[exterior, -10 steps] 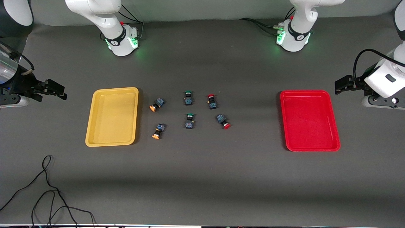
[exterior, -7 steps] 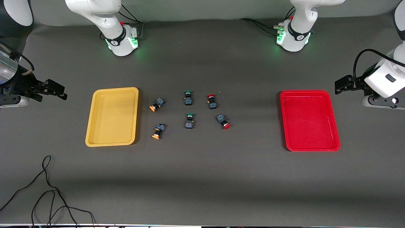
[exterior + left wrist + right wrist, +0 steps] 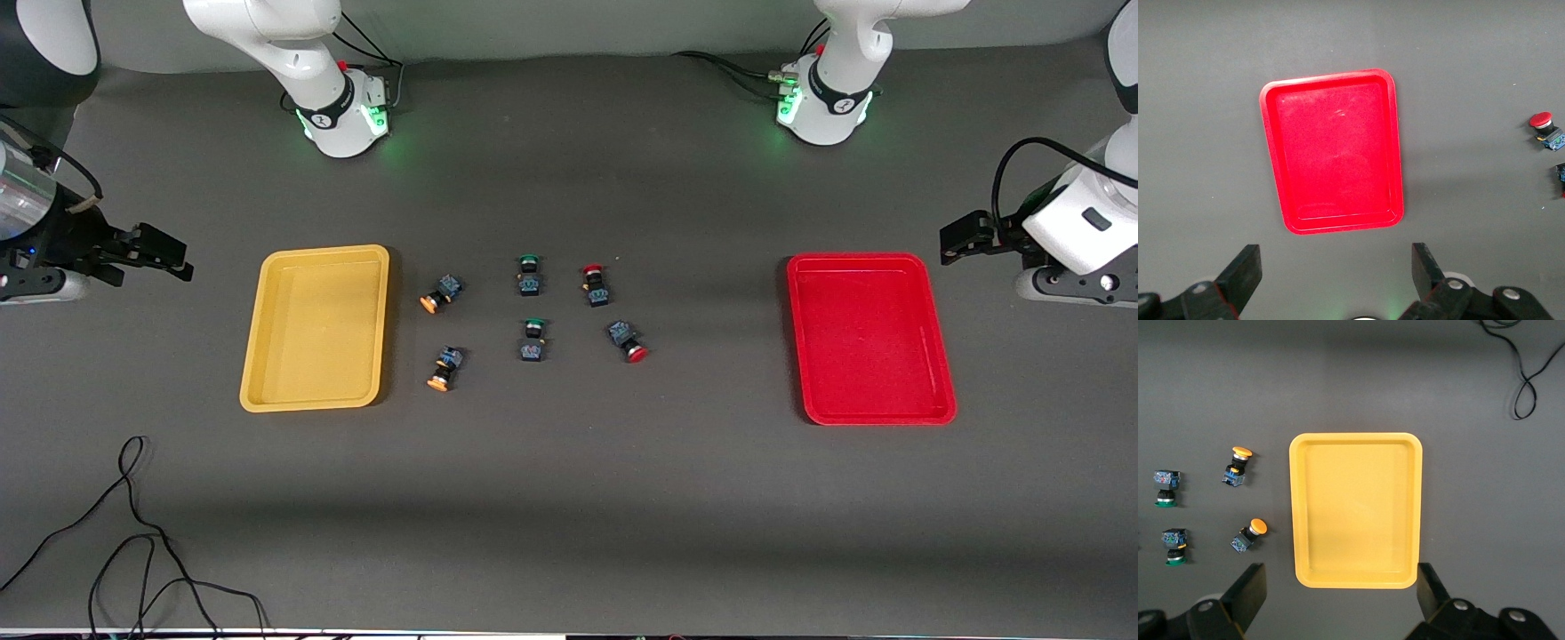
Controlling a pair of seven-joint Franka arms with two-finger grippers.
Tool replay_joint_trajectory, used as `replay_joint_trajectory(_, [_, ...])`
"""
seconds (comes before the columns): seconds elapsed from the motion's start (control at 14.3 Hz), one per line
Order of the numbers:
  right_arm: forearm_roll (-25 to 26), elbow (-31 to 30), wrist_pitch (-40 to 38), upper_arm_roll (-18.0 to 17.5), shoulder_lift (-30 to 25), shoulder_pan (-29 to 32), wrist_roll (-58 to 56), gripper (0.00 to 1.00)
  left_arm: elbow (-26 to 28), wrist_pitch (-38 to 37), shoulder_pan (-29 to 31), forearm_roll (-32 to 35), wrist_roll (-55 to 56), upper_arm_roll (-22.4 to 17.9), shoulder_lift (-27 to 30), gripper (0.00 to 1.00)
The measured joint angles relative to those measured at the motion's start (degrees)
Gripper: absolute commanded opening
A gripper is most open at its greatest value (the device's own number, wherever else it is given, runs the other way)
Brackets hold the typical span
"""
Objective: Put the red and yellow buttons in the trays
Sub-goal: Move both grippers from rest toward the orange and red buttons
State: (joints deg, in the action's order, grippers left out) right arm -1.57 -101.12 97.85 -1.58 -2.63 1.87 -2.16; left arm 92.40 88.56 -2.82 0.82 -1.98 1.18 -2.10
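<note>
6 buttons on the table in 3 pairs, between 2 trays: 2 orange-yellow caps (image 3: 441, 292) and (image 3: 443, 368), 2 green caps (image 3: 529, 274) and (image 3: 532, 340), 2 red caps (image 3: 595, 284) and (image 3: 627, 341). Yellow pair sits just beside the yellow tray (image 3: 316, 328) at the right arm's end of the table; red pair is on the side toward the red tray (image 3: 869, 337) at the left arm's end, well apart from it; greens in the middle. Both trays hold nothing. Right gripper (image 3: 169, 258): jaws spread wide, holding nothing, up in the air off the yellow tray's outer edge, well apart from all buttons. Left gripper (image 3: 956, 238): also spread wide with nothing held, up off the red tray's outer edge, clear of the buttons.
</note>
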Motion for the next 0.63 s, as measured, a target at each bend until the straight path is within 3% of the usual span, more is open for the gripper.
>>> replay_joint_trajectory(0.35, [-0.01, -0.02, 0.11, -0.31, 3.96, -2.29, 2.28, 1.0, 0.01, -0.03, -0.3, -0.01, 0.02, 0.13, 0.0, 1.0])
replay_joint_trajectory(0.63, [-0.04, -0.04, 1.69, -0.37, 7.82, -6.67, 10.55, 1.0, 0.12, -0.25, -1.73, -0.11, 4.71, 2.74, -0.08, 1.0])
